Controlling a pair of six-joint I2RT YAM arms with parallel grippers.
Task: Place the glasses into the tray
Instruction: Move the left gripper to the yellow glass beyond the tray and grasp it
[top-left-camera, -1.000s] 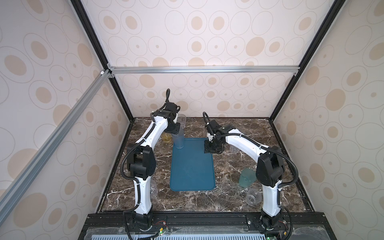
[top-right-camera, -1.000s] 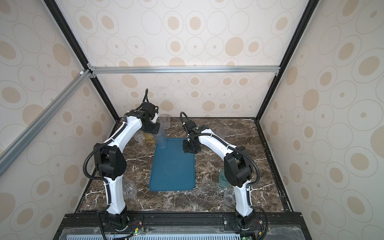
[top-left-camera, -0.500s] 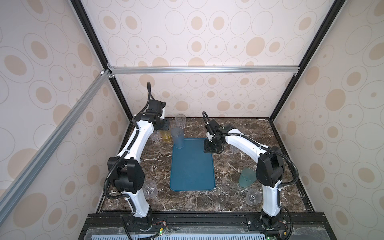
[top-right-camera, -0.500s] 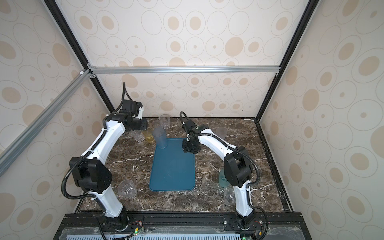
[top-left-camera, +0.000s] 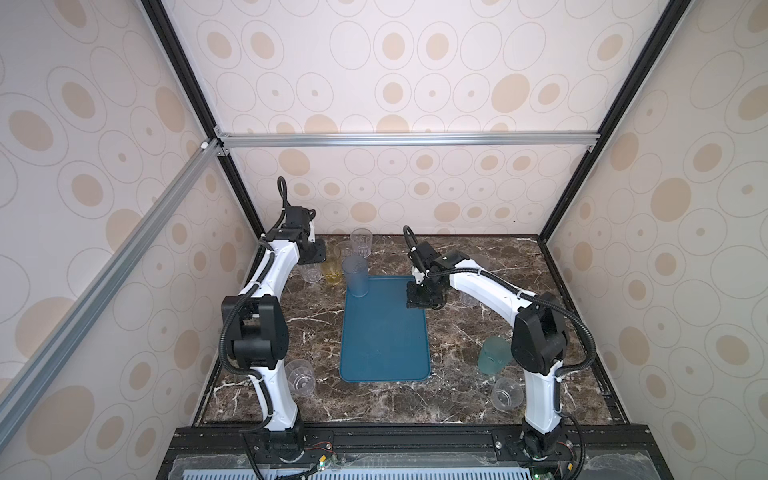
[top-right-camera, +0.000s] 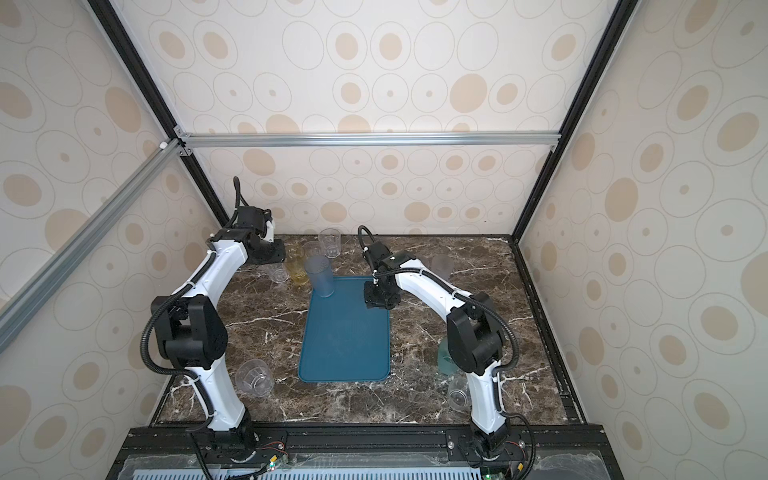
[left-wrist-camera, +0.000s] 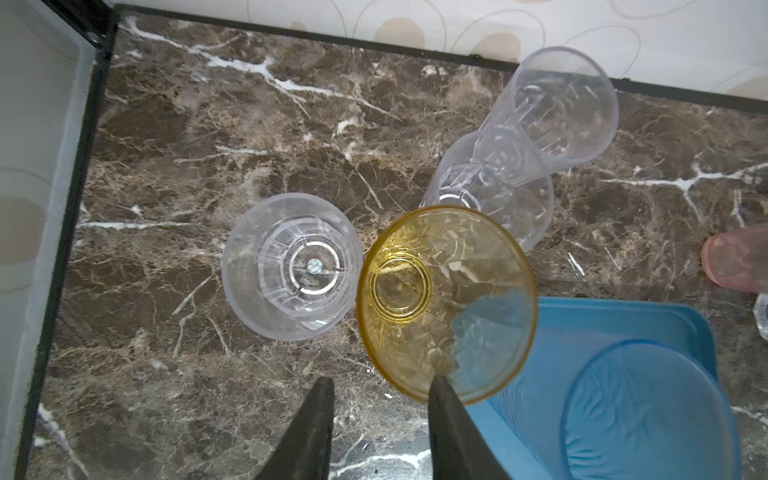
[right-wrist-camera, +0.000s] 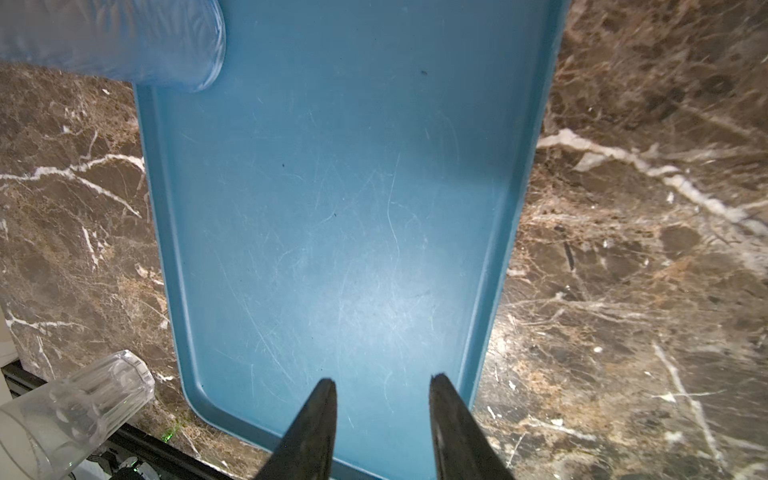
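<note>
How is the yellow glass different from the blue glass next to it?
The blue glass stands in a corner of the tray; the yellow glass stands on the marble table beside it. The blue glass is taller than the yellow glass. The blue glass is frosted, the yellow glass see-through. Both stand upright, open end up.

Enclosure: 3 walls (top-left-camera: 415, 62) papered cream, tan ovals inside thin rings. Black corner posts (top-left-camera: 183, 70). 2 aluminium rails (top-left-camera: 407, 139): 1 across the back, 1 along the left side. Tabletop (top-left-camera: 316, 328) dark brown marble, white veins. Light even and diffuse.
</note>
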